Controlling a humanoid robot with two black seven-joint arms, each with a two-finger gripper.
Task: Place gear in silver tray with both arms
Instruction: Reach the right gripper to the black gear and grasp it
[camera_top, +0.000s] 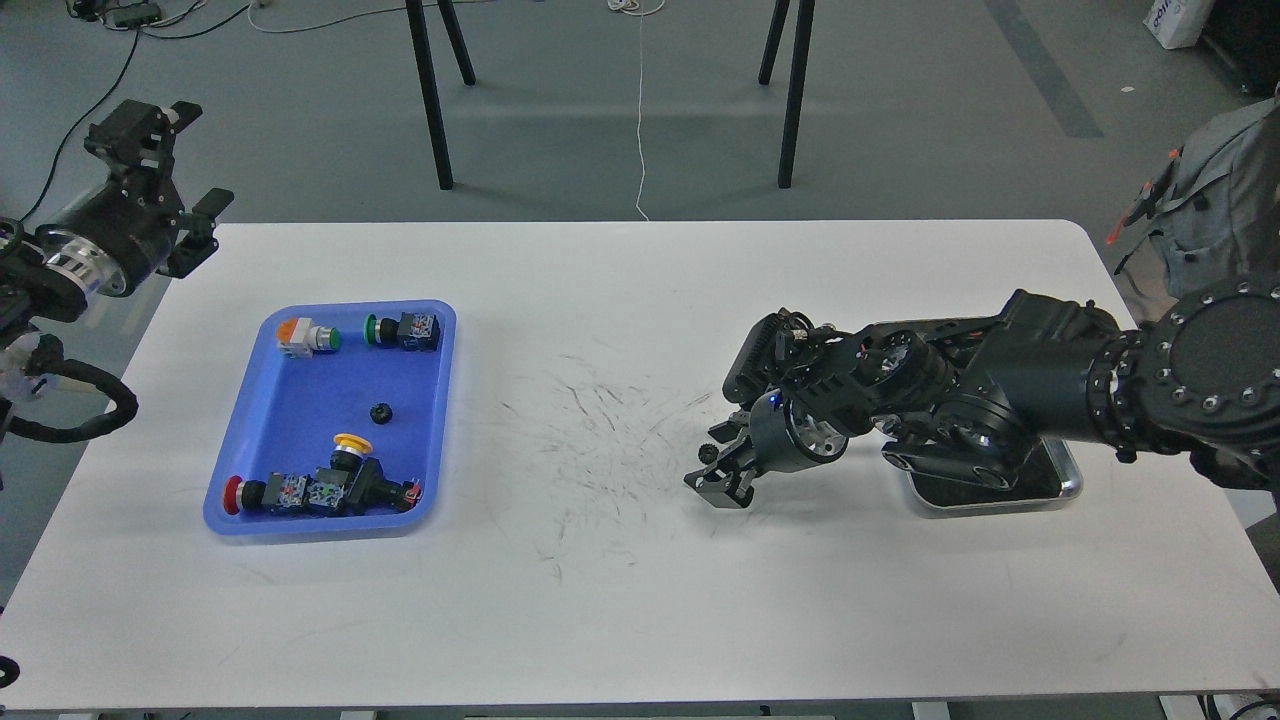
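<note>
A small black gear (380, 412) lies in the middle of the blue plastic tray (290, 515) on the left of the table. The silver tray (1068, 487) sits at the right, mostly hidden under my right arm. My right gripper (716, 474) hangs low over the table's middle, left of the silver tray. It looks partly open around another small black toothed gear (709, 453). My left gripper (182, 165) is raised beyond the table's far left corner, away from the blue tray, with its fingers spread and empty.
The blue tray also holds several push-button switches with red, yellow, green and orange caps (330, 488). Dark scuff marks (600, 430) cover the table's middle. Black stand legs (430, 100) rise on the floor behind the table.
</note>
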